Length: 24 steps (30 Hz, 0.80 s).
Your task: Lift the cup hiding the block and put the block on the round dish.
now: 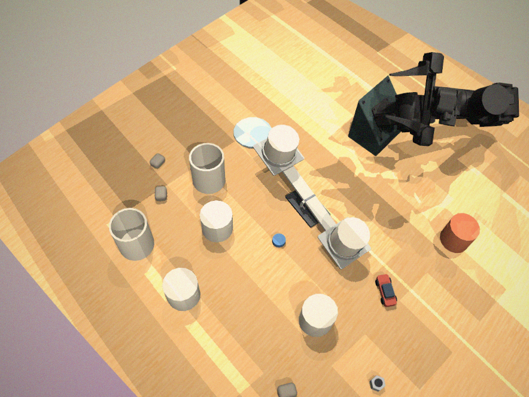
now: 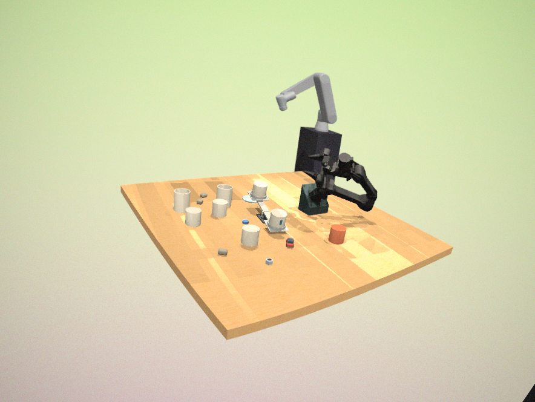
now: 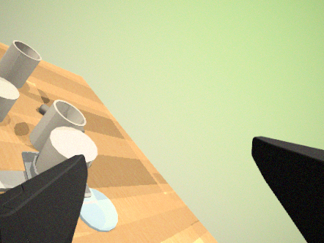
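Note:
The balance (image 1: 300, 184) (image 2: 263, 207) (image 3: 10, 178) bears two white cups, one on each end. The dish-side cup (image 1: 282, 144) (image 2: 259, 190) (image 3: 73, 144) stands upright on the end that appears higher. The other cup (image 1: 350, 237) (image 2: 275, 218) stands on the end that appears lower; a small dark blue mark shows on its side in the exterior view. The round pale blue dish (image 1: 248, 132) (image 2: 247, 198) (image 3: 102, 213) lies beside the higher end, with nothing seen on it. No block is identifiable. My gripper (image 1: 383, 95) (image 3: 171, 155) is open and empty, raised well away from both cups.
Two tall grey cups (image 1: 208, 175) (image 1: 136, 241) and several white cylinders stand left of and below the balance in the top view. A blue disc (image 1: 278, 240), red car (image 1: 386, 290), orange cylinder (image 1: 459, 232), nut (image 1: 377, 383) and grey stones lie around.

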Available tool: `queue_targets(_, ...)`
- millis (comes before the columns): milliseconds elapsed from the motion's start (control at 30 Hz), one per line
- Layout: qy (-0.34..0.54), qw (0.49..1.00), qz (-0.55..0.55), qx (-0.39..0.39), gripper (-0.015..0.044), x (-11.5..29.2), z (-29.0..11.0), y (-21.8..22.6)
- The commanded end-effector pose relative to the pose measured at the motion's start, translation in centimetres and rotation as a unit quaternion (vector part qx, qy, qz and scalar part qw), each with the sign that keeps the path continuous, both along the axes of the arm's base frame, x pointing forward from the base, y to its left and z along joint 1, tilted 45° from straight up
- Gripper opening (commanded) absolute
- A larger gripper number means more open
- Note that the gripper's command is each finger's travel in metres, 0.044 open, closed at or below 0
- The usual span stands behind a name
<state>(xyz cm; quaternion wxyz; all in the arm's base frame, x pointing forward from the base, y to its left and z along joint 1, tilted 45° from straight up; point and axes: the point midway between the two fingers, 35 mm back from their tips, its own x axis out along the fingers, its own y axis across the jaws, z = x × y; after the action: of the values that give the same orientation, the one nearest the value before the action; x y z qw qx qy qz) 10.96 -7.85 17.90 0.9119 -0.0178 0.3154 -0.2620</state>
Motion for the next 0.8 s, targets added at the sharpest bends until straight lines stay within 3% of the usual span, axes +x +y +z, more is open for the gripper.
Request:
queue_targets(0, 0.002, 1.000, 0.001, 0.001, 0.0426, 0.0, 0.0, 0.0)
queue_targets(400, 0.104, 0.983, 0.078, 0.126, 0.0440, 2.2, -2.3, 1.2)
queue_targets(767, 0.125, 0.943, 0.136, 0.276, 0.0440, 4.2, -3.3, 1.7)
